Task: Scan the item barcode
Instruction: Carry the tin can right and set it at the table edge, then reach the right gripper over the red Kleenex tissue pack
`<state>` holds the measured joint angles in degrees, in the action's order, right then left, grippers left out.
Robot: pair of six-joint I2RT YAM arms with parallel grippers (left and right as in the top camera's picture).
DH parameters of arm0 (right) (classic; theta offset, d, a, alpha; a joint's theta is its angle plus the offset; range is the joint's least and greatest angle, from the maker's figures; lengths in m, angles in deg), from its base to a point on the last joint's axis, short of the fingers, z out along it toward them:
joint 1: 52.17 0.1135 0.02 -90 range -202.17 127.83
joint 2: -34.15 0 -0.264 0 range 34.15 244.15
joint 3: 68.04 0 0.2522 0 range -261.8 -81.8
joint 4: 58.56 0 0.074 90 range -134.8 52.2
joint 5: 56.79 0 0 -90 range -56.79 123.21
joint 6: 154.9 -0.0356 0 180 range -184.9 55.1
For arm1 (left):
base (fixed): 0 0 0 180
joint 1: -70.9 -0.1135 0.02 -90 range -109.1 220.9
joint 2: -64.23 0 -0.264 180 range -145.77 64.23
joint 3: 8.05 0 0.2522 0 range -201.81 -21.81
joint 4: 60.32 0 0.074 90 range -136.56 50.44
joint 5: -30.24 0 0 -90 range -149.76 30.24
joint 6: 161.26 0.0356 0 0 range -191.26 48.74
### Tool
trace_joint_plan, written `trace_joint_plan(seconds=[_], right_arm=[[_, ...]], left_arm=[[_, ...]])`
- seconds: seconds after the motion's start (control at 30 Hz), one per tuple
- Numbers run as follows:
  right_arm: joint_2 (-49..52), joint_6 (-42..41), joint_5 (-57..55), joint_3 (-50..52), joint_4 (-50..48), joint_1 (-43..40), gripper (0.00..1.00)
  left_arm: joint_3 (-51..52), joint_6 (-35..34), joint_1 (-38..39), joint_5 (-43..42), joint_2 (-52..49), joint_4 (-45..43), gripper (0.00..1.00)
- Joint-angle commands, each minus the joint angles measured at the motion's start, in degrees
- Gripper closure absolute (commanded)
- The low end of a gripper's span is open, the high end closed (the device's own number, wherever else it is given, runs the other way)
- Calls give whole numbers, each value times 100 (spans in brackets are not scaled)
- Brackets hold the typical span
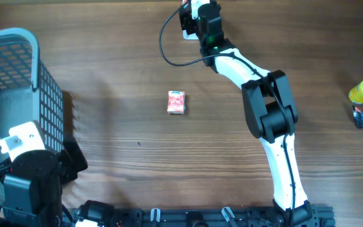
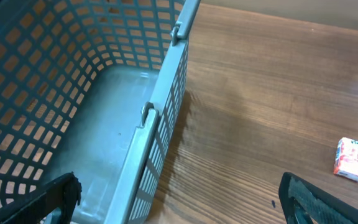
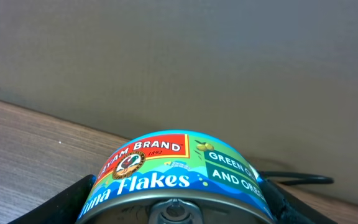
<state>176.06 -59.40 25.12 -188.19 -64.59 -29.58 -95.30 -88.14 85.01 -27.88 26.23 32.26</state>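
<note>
One grey mesh basket (image 1: 48, 94) sits at the left, partly cut off. The left gripper (image 2: 179, 202) hangs over its rim, fingers spread wide. At the far edge, the right gripper (image 3: 179, 202) clamps one can (image 3: 166, 165), its lower half cut off and no barcode visible. The label reads "AYAM BRAND", "Flakes", "GREEN". One red packet (image 1: 176, 102) lies mid-table, its print illegible.

- A grey mesh basket (image 2: 168, 81) fills the left half of the frame.
- A small red-and-white packet (image 2: 354, 160) lies flat on the wooden table (image 2: 260, 93) at the right edge.
- The left gripper (image 2: 179, 202) shows dark fingers (image 2: 58, 194) in both lower corners, spread wide.
</note>
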Motion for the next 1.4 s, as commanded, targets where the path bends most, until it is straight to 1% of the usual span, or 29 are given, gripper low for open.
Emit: trace_joint_plan(seconds=[0.0, 0.07, 0.17, 0.23, 0.27, 0.33, 0.4, 0.5, 0.57, 0.63, 0.73, 0.8, 0.87, 1.03, 1.07, 1.1, 1.13, 1.27, 1.37], right_arm=[[-1224, 374, -378, -96, 289, 70, 28], [-1690, 348, -568, -96, 831, 66, 28], [-2413, 317, -1272, -96, 2498, 59, 27], [-2623, -310, -1703, -96, 3663, -17, 27], [-2673, -691, -1700, -96, 4297, -118, 27], [-2673, -1676, -1681, -94, 5366, -422, 27], [-2673, -2308, -1316, -83, 6378, -905, 28], [-2662, -2682, -960, -70, 7364, -1738, 27], [-2662, -2710, -699, 39, 7737, -2251, 27], [-2601, -2712, -354, 297, 7785, -3060, 22], [-2505, -2712, 44, 817, 7447, -3991, 22], [-2365, -2824, 247, 1113, 7173, -4472, 22], [-2124, -2815, 452, 1246, 6964, -4758, 23], [-1279, -2632, 367, 1327, 6284, -4881, 20], [-1187, -2577, 369, 1327, 6218, -4881, 18], [-1139, -2411, 374, 1327, 6157, -4881, 0], [-1145, -2186, 372, 1311, 6142, -4881, 0], [-1906, -2218, 608, 1117, 6413, -4870, 0], [-2894, -2218, 774, 1117, 6620, -4603, 0]], left_arm=[[15, -52, -24, 125, 0, 136, 0], [15, -55, -24, 116, 0, 179, 0], [15, -52, -24, -87, 0, 116, 0], [15, -52, -24, -234, 0, 70, 0], [15, -52, -24, -293, 0, 44, 0], [15, -52, -24, -422, 0, 22, 0], [15, -52, -24, -522, 0, 24, 0], [15, -52, -24, -634, 0, 7, 0], [15, -55, -24, -684, 0, 2, 0], [15, -55, -24, -702, 0, -15, 0], [15, -52, -24, -942, 0, -15, 0], [15, -55, -24, -960, 0, -13, 0], [15, -57, -24, -1054, 0, -13, 0], [15, -52, -24, -1130, 0, 24, 0], [15, -52, -24, -1130, 0, 83, 0], [15, -52, -24, -1130, 0, 160, 0], [15, -52, -24, -1130, 0, 232, 0], [15, -50, -24, -1128, 0, 315, 0], [15, -55, -24, -1132, 0, 308, 0]])
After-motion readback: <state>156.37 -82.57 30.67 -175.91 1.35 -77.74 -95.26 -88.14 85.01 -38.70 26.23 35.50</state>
